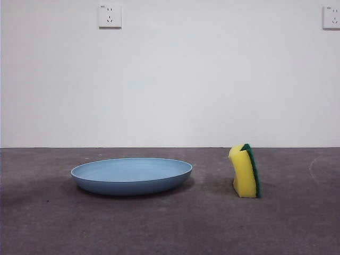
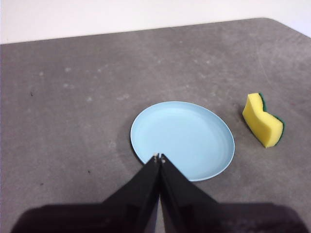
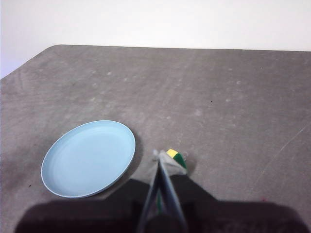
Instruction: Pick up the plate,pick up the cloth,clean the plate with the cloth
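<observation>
The light-blue plate [image 1: 132, 175] lies flat on the grey table, left of centre in the front view. To its right the cloth [image 1: 245, 171], a yellow sponge with a green scouring face, stands on its edge, apart from the plate. In the left wrist view my left gripper [image 2: 159, 157] hangs shut and holds nothing, above the near rim of the plate [image 2: 182, 139], with the cloth [image 2: 262, 121] off to the side. My right gripper [image 3: 160, 155] is shut and holds nothing above the cloth [image 3: 175, 156], whose lower part its jaws hide; the plate [image 3: 89, 158] lies beside it. Neither gripper shows in the front view.
The grey table [image 1: 170, 228] ends at a white wall with two sockets [image 1: 110, 16]. A rounded table corner [image 2: 272, 22] shows in the left wrist view and another corner [image 3: 43, 51] in the right wrist view.
</observation>
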Available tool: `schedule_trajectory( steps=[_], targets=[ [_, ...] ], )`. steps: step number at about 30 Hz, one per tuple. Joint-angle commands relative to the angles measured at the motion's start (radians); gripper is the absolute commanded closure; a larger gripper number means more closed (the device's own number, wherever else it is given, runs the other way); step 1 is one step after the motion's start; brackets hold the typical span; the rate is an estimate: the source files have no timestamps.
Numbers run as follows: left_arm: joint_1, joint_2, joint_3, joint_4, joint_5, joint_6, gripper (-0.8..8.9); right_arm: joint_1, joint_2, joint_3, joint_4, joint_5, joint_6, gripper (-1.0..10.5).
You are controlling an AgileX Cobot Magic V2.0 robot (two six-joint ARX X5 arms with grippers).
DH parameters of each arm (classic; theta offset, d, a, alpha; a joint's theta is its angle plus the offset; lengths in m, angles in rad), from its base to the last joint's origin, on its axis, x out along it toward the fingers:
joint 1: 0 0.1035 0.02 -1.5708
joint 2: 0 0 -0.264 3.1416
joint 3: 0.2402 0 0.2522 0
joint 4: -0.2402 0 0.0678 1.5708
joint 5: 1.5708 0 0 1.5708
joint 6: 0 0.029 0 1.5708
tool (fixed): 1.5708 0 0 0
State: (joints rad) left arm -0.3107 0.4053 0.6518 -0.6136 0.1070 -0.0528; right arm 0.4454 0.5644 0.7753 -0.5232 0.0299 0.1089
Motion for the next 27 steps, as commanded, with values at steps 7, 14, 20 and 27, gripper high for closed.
schedule_trajectory(
  steps=[7, 14, 20, 27],
  targets=[
    [0.053, -0.069, -0.053, 0.053, -0.001, 0.019, 8.15, 0.001, -0.002, -0.005, 0.006, 0.003, 0.010, 9.5],
    [0.172, -0.269, -0.310, 0.391, 0.004, 0.076, 8.15, 0.001, -0.002, -0.005, 0.006, 0.003, 0.010, 9.5],
    [0.257, -0.396, -0.484, 0.464, 0.007, 0.072, 8.15, 0.001, -0.002, -0.005, 0.006, 0.003, 0.010, 9.5],
    [0.299, -0.404, -0.577, 0.470, 0.008, 0.056, 8.15, 0.001, -0.002, -0.005, 0.006, 0.003, 0.010, 9.5]
  ],
)
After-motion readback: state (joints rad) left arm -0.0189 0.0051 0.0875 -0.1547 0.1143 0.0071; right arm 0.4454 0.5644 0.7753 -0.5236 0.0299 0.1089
